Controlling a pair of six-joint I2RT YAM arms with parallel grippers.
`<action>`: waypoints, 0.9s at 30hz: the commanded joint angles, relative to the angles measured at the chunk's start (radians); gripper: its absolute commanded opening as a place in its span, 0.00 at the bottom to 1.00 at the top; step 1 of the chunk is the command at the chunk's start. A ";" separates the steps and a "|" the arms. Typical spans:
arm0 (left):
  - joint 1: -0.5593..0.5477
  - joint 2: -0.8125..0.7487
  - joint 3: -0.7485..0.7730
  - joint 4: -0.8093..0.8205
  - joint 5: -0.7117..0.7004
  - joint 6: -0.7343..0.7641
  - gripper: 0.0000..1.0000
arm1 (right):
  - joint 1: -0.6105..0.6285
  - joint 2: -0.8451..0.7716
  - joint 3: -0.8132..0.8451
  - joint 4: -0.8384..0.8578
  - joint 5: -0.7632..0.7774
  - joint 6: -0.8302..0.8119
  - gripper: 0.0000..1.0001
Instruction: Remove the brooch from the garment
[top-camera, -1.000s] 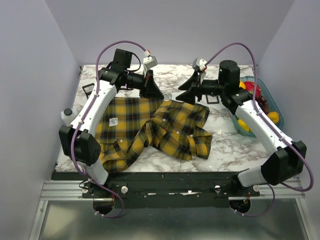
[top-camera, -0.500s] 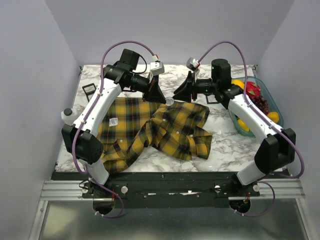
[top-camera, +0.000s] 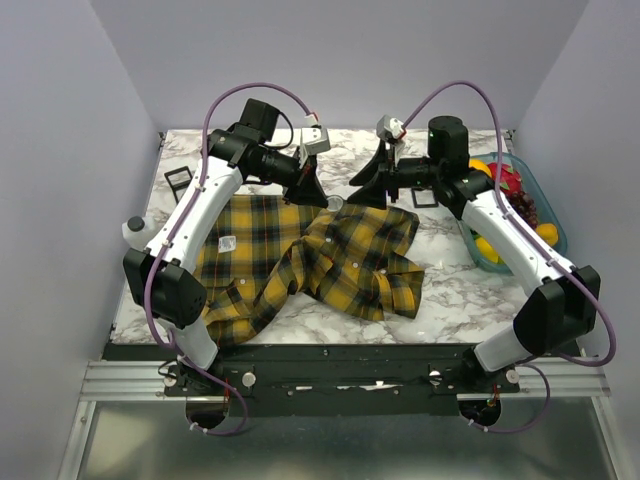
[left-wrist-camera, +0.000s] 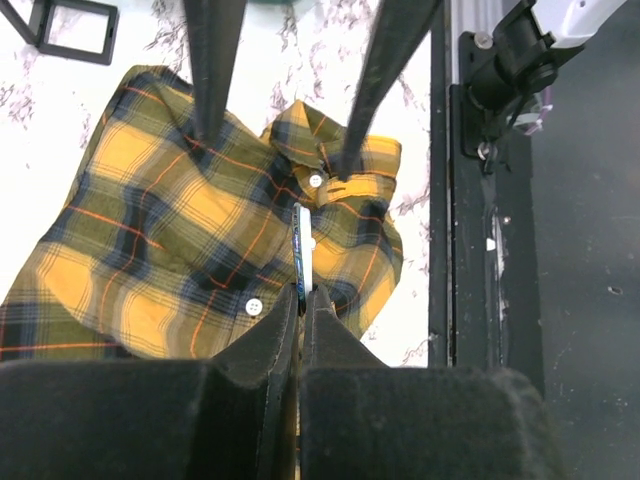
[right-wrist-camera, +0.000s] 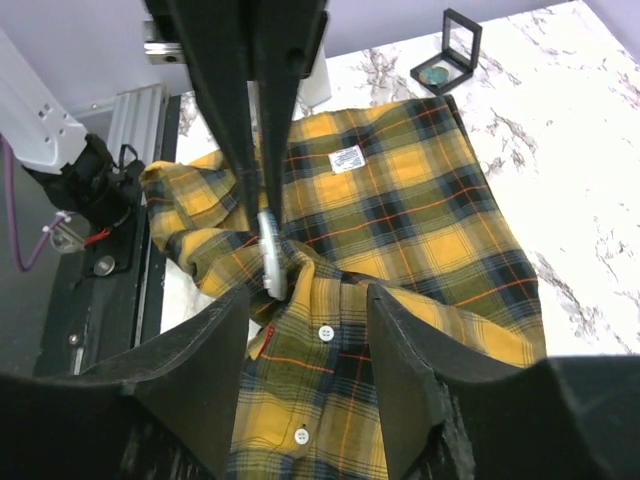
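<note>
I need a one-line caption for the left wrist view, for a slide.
The left gripper pinches the brooch edge-on over the shirt, facing the open right gripper.

Both arms are extended toward 12 o'clock; left gripper (left-wrist-camera: 302, 296) is clamped, apparently on the brooch (left-wrist-camera: 303, 248); right gripper (right-wrist-camera: 308, 300) is spread.

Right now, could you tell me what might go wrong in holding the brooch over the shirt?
1. The left jaws pinch the brooch only by its thin edge, so it may slip.
2. The right jaws hang open above the shirt, not pinning it, so a pull may drag the cloth along.
</note>
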 joint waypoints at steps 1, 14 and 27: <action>-0.014 -0.003 0.052 -0.019 -0.048 0.039 0.04 | 0.006 -0.020 0.007 -0.055 -0.050 -0.043 0.58; -0.028 -0.006 0.061 -0.013 -0.022 0.027 0.04 | 0.013 0.002 0.012 -0.025 -0.051 -0.024 0.47; -0.046 0.025 0.094 0.007 -0.014 0.004 0.04 | 0.020 0.017 0.022 -0.007 -0.068 -0.012 0.34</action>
